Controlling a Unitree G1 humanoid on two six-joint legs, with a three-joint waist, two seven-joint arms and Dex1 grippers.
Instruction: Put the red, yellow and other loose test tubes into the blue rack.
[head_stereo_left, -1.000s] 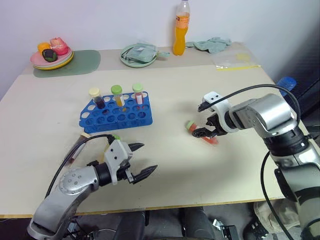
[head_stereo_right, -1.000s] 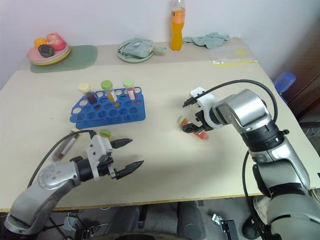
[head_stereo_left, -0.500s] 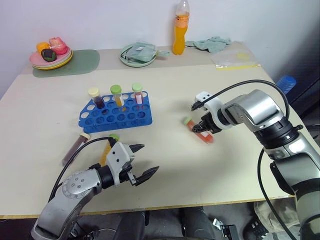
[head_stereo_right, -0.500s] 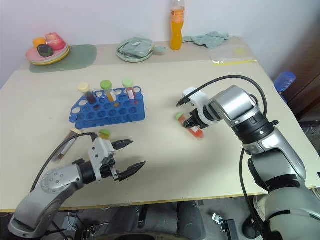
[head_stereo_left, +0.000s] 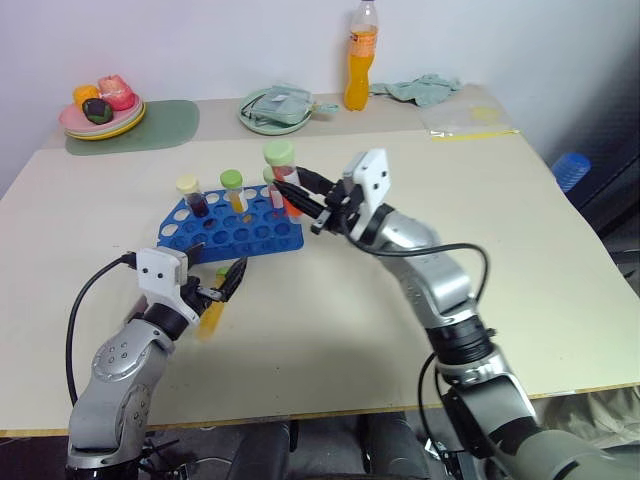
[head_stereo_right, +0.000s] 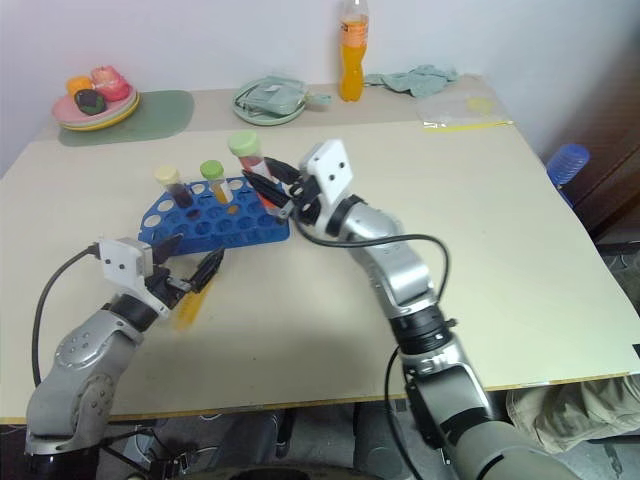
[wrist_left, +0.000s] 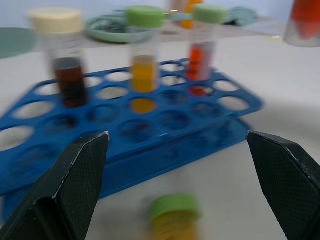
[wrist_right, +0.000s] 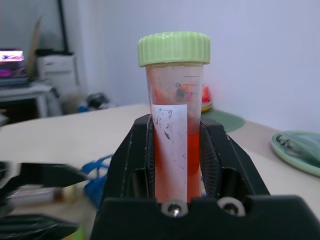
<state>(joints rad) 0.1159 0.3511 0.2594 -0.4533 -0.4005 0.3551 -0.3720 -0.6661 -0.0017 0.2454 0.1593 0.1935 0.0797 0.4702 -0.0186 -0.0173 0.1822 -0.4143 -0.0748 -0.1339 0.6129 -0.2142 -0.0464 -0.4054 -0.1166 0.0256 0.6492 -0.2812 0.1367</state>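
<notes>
1. Since a second ago the right end effector (head_stereo_left: 300, 197) has left the bare right half of the table (head_stereo_left: 520, 250), where it was at a red tube lying flat, and now hangs over the blue rack (head_stereo_left: 232, 228) with that tube lifted; the left end effector (head_stereo_left: 215, 283) has swung leftward to sit just in front of the rack.
2. The right end effector is clamped on the red-filled test tube (wrist_right: 174, 125), green cap up and the tube near upright, so its lower end can be dropped straight into a hole.
3. It is gripped around the labelled middle, leaving the cap and the bottom clear of the fingers.
4. The left end effector stands spread wide, holding nothing, with the yellow tube (wrist_left: 175, 219) lying on the table between and just below its fingers, probably lined up for the next pick.
5. A dark tube lay flat nearby earlier, but the left arm now covers that spot.
6. The rack already holds three upright tubes in its back row: a cream-capped dark one (wrist_left: 67, 65), a green-capped yellow one (wrist_left: 144, 55) and a green-capped red one (wrist_left: 202, 47).
7. Many holes stay open, so the carried tube likely goes beside those three.
</notes>
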